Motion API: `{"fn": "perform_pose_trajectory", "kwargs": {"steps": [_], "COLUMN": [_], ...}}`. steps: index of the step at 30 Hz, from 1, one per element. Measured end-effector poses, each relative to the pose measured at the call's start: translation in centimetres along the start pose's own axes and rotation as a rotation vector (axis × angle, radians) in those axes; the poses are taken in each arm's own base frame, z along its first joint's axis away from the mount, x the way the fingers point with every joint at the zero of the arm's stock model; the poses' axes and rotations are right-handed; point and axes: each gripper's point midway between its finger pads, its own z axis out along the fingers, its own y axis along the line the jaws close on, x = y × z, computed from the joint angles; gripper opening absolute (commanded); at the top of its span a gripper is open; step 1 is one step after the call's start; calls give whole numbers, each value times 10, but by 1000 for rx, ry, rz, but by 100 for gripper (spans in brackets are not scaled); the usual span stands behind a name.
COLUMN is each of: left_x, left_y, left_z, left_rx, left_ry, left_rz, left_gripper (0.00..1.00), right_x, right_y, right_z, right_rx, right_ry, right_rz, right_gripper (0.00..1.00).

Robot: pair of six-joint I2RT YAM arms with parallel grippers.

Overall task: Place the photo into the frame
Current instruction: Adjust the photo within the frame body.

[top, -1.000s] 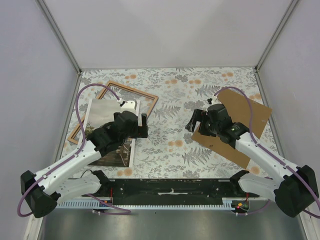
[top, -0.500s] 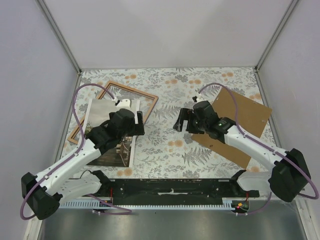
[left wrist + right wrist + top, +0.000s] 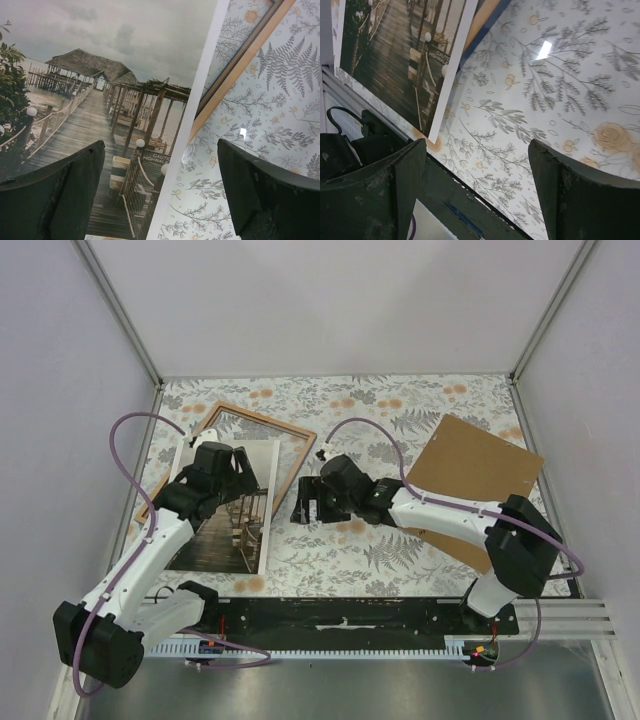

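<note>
On the left half of the fern-patterned table (image 3: pixel 400 415): the photo (image 3: pixel 222 538), flat and picture side up, its far end lying over the frame (image 3: pixel 270 421), which rests wood face up and turned at an angle. Left gripper (image 3: pixel 160 147) hangs over the photo's right edge, jaws spread wide, grasping nothing. Right gripper (image 3: pixel 477 145), its arm extended to mid-table, sits near the photo's right edge with jaws parted and empty; the brown backing board (image 3: pixel 480 470) lies flat at right, well apart from the photo.
</note>
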Motion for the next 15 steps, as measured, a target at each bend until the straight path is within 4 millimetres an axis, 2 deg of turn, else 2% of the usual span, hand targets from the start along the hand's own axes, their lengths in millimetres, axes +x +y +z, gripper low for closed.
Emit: {"fn": "perform_pose_trajectory", "kwargs": {"steps": [10,15], "left_x": [5,4], "left_y": [12,15], "left_z": [3,3], "left_rx": [-26,-35], "left_ry": [24,25], "left_rz": [-37,-44], "left_gripper": [99,99], "right_x": [43,65], "right_y": [49,71], "right_z": [48,57], "right_rx": [-117,-177], "right_ry": [112,144], "right_rz": [-4,14], "right_gripper": [81,75]}}
